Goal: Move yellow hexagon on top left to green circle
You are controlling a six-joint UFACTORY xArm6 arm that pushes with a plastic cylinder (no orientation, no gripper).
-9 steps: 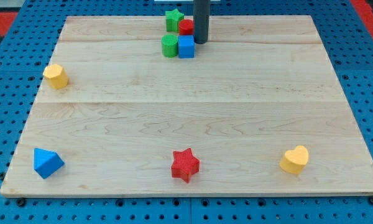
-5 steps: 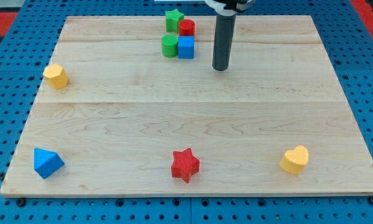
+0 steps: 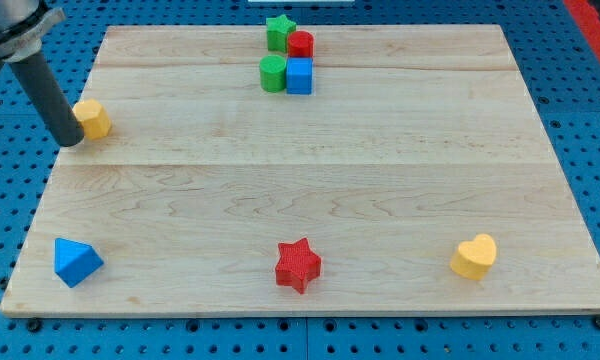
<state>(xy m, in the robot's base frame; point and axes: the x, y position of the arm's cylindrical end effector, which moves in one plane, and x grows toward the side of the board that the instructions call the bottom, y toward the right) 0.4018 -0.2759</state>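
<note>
On the pale wooden board (image 3: 310, 190) over blue pegboard (image 3: 0, 230), my tip (image 3: 70, 140), bare of any pincer, seems to touch the yellow hexagon (image 3: 93, 118) at upper left; the green circle (image 3: 272, 73) sits top centre.

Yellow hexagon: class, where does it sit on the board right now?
The yellow hexagon sits near the board's left edge in the view's upper left, with my tip just left of it.

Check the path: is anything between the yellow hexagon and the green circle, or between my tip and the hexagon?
Nothing visible blocks either. My tip sits right at the view's left side of the yellow hexagon, and only bare board lies between it and the green circle.
</note>
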